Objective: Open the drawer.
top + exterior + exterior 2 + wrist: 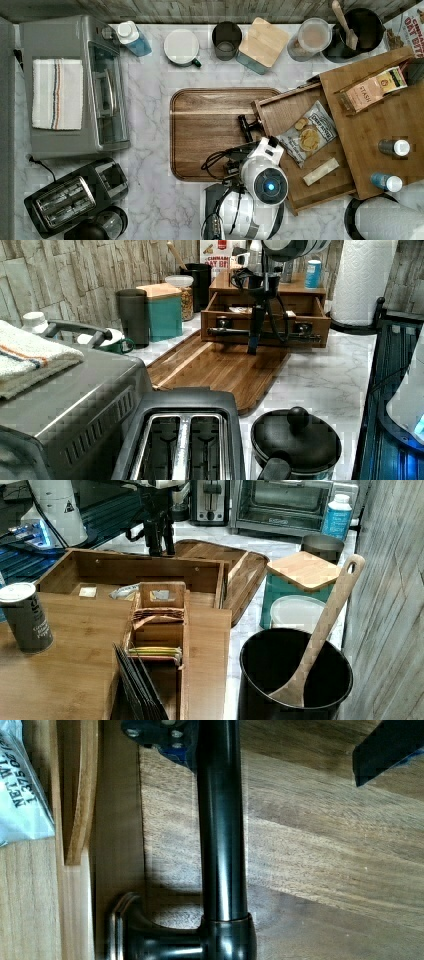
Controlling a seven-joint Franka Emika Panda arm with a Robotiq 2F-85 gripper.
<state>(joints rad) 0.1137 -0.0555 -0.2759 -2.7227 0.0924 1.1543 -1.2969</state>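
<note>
The arm reaches straight down, gripper (254, 335) fingers spread either side of the pulled-out drawer (265, 322)'s handle (221, 835), not clasping.

The Franka arm (260, 180) reaches in from the bottom edge of the top view, its white wrist (263, 159) bent over so that the gripper (254, 342) points straight down — the left view shows this best, with black cables looping off the wrist. In the wrist view the two fingers stand well apart, one dark fingertip (385, 750) to one side and the other finger (165, 737) across from it — nothing clamped between them.
</note>
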